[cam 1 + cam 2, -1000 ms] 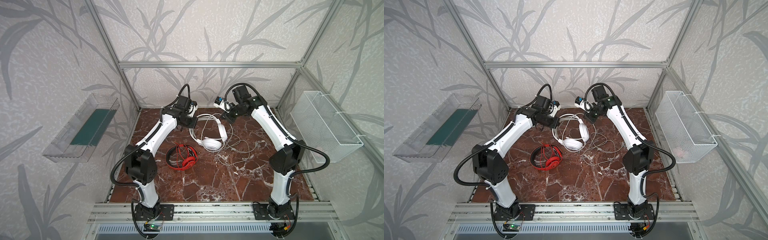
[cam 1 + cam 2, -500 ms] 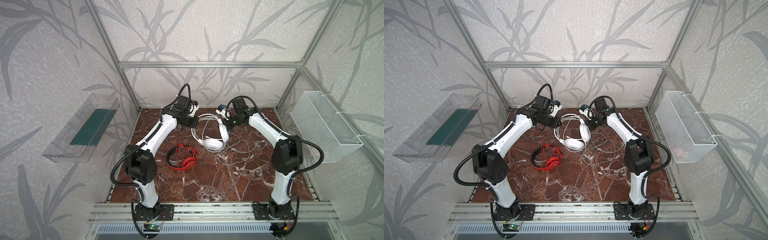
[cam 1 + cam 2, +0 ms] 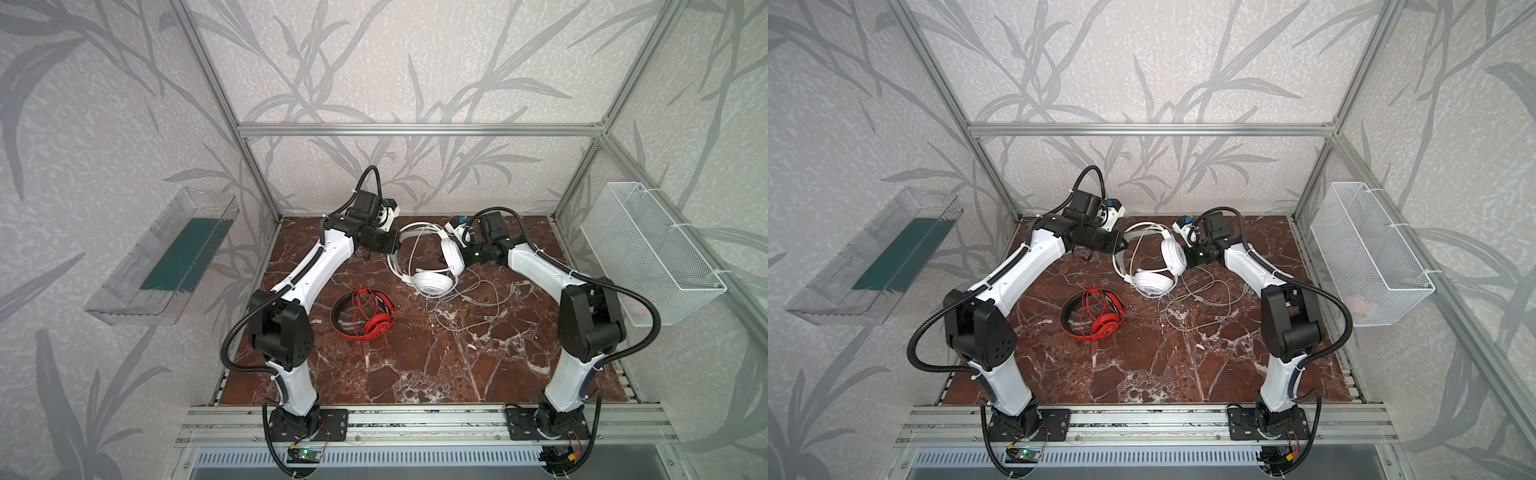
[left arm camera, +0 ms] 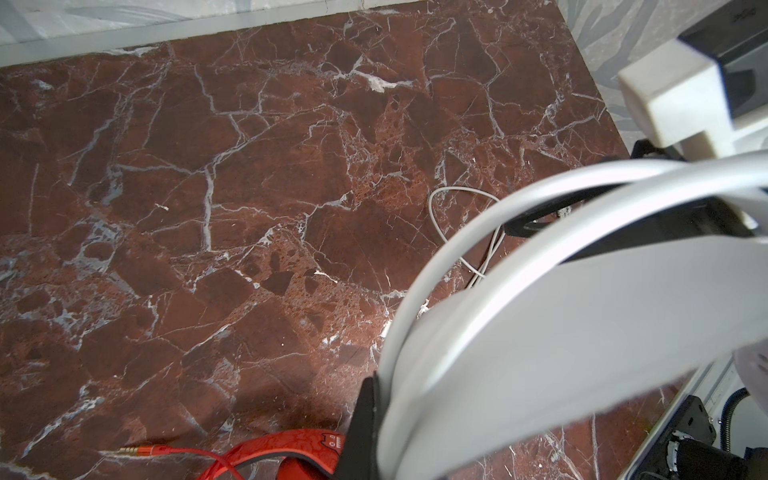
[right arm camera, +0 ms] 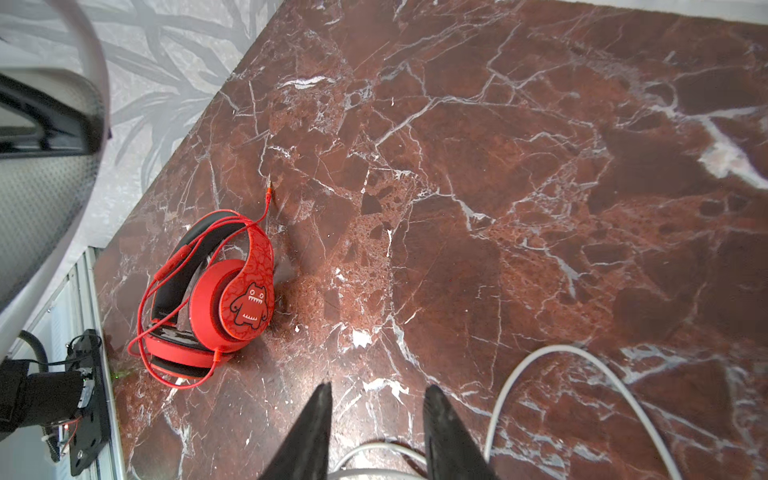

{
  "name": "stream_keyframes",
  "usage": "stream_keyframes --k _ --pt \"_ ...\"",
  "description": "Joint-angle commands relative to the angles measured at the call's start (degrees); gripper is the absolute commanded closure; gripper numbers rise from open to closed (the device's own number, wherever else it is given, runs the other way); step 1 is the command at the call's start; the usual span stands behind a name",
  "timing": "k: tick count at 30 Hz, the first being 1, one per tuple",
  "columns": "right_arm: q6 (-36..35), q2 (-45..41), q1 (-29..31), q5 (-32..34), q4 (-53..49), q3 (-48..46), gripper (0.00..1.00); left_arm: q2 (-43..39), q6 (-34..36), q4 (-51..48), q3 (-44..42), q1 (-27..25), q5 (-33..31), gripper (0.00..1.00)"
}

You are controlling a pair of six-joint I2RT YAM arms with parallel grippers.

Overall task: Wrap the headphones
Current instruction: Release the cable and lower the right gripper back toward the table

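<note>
While one ear cup of the white headphones (image 3: 432,284) hangs over the table (image 3: 395,365) near its 12 o'clock edge in both top views, the other cup stands raised at about 2 o'clock of it, and the headband arches away toward 11 o'clock. The left gripper (image 3: 397,245) is clamped tight on that headband at its 10 o'clock end. In the left wrist view the broad white band runs out past a black finger (image 4: 365,415). The right gripper (image 5: 376,432) sits at 3 o'clock of the raised cup, just beside it, with its jaws parted to a moderate gap and gripping nothing. In the right wrist view bare marble shows between the two black fingers. The white cable (image 5: 561,349) passes under their roots and arcs over the table beside them. In both top views the rest of it lies in loose loops from 3 to 5 o'clock of the hanging cup. The red headphones (image 3: 365,318) lie flat at 7 o'clock of the white pair, well apart from it. Their thin red cable is draped loosely over band and cups, and its plug (image 5: 270,187) lies on the marble just past the band. Farther out, a clear tray (image 3: 158,257) hangs on the wall at 9 o'clock and a wire basket (image 3: 648,249) at 3 o'clock.
</note>
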Motion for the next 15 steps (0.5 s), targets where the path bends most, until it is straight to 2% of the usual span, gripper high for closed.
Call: stream_keyframes --k 1,6,9,15 --pt "5.71 -3.23 -0.43 -2.61 8.00 -2.78 0.59 -3.35 -1.52 2.12 -0.06 0.21 3.03 1.00" --pt "10.66 -3.92 -1.12 -4.33 12.01 -5.84 0.45 -3.63 -3.30 4.48 -0.83 0.32 3.98 1.00" --pt "12.65 -4.28 -1.48 -5.74 13.04 -7.36 0.42 -3.43 -4.64 6.38 -1.29 0.36 4.35 1.00" --pt "20.94 -6.83 -1.48 -5.71 25.29 -16.60 0.37 -3.18 -6.56 8.87 -1.12 0.49 4.68 1.00"
